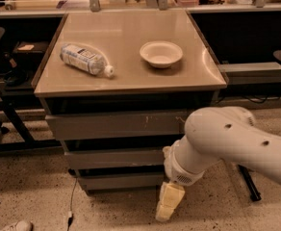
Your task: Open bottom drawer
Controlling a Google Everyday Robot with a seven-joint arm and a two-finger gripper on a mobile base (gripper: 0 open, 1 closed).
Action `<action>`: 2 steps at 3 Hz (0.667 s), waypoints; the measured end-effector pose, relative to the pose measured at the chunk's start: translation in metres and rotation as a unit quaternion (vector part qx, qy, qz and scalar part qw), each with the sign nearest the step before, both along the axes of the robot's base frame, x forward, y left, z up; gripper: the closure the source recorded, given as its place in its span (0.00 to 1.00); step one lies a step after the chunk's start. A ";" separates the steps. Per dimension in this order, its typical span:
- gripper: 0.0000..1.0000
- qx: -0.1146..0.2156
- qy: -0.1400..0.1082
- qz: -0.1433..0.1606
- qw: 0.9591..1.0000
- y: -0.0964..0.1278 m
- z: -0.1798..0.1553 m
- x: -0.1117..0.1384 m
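The bottom drawer (121, 181) is the lowest of three grey fronts on the cabinet, below the middle front (114, 158) and the large scratched top front (114, 125). Its front lies in line with the fronts above and no tray shows. My gripper (168, 202) is cream-coloured and hangs pointing down at the end of the bulky white arm (227, 143). It is just off the bottom drawer's right end, close above the floor. The arm hides the right ends of the middle and bottom fronts.
On the cabinet's tan top (131, 76) lie a plastic bottle (85, 59) on its side and a white bowl (161, 53). A dark chair base (6, 124) stands at the left, a cable (72, 201) runs down to the speckled floor, and a black leg (249, 182) is at the right.
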State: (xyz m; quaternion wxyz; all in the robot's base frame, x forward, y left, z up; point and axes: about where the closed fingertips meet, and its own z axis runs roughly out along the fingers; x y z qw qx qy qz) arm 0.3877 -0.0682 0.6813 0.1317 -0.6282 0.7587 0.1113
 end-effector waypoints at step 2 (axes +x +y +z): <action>0.00 0.017 0.022 -0.011 1.000 0.027 -0.073 0.010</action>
